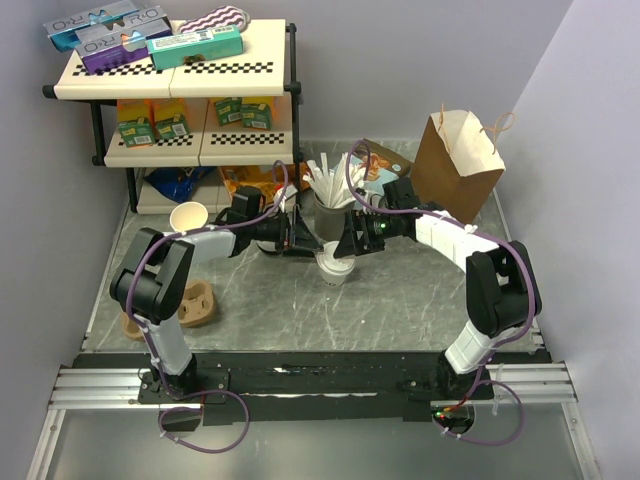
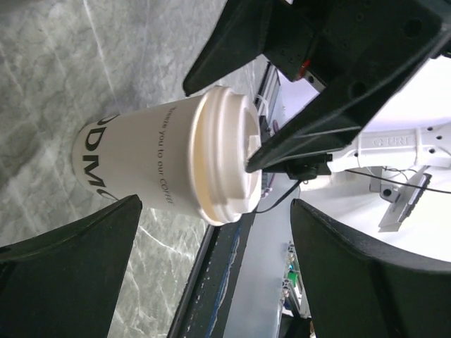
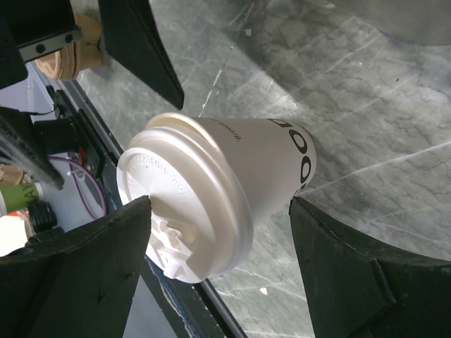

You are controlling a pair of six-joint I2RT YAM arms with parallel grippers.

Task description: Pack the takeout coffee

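The takeout coffee [image 1: 335, 266], an off-white paper cup with a white sip lid, stands upright on the grey marble table, just in front of the straw holder. My left gripper [image 1: 306, 243] is open just left of it; in the left wrist view the cup [image 2: 155, 165] lies beyond the left gripper [image 2: 215, 211] and its spread fingers. My right gripper [image 1: 348, 243] is open just right of the cup. In the right wrist view the right gripper [image 3: 220, 204] straddles the cup [image 3: 261, 169], with one fingertip [image 3: 137, 218] touching the lid top [image 3: 176, 204].
A grey holder of white straws [image 1: 328, 205] stands right behind the cup. A brown paper bag [image 1: 455, 155] stands open at the back right. A lidless cream cup [image 1: 188, 217] and a brown cardboard carrier [image 1: 195, 305] are at the left. A shelf of boxes [image 1: 180, 80] fills the back left.
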